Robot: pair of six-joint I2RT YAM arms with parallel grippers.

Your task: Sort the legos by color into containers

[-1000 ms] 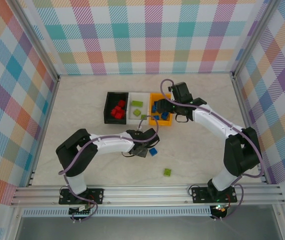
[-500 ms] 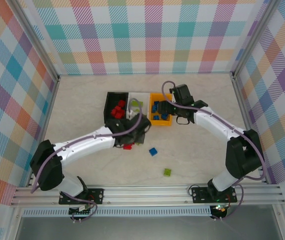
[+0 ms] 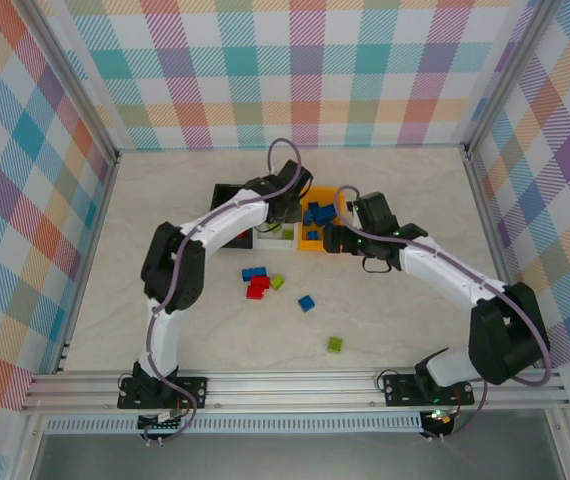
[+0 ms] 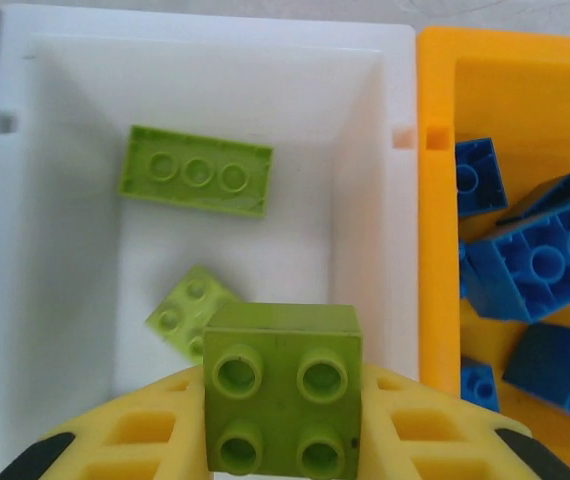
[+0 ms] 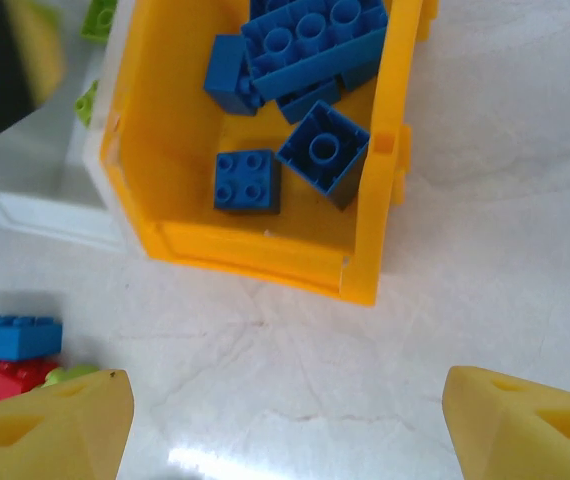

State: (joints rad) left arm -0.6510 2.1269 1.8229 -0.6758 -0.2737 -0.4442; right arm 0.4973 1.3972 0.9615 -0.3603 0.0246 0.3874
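My left gripper (image 4: 281, 425) is shut on a lime green lego (image 4: 281, 400), studs toward the camera, held over the white container (image 4: 375, 180). Three green legos (image 4: 197, 172) lie in that bin. From above, the left gripper (image 3: 283, 205) hangs over the white container (image 3: 270, 243), with the black container (image 3: 221, 195) to its left, partly hidden by the arm. My right gripper (image 5: 290, 430) is open over bare table, just in front of the orange-yellow container (image 5: 265, 255), which holds several blue legos (image 5: 310, 35). From above, the right gripper (image 3: 345, 240) sits at that bin's near right corner (image 3: 305, 232).
Loose legos lie on the table in front of the bins: a blue one (image 3: 254, 272), two red ones (image 3: 257, 289), a green one (image 3: 277, 282), another blue (image 3: 307, 303) and a green (image 3: 335, 344) nearer the arms. The checked walls stand well back.
My left arm has swung from the middle of the table up to the white bin, carrying the green lego. My right gripper has drawn back from the orange-yellow bin toward its near side.
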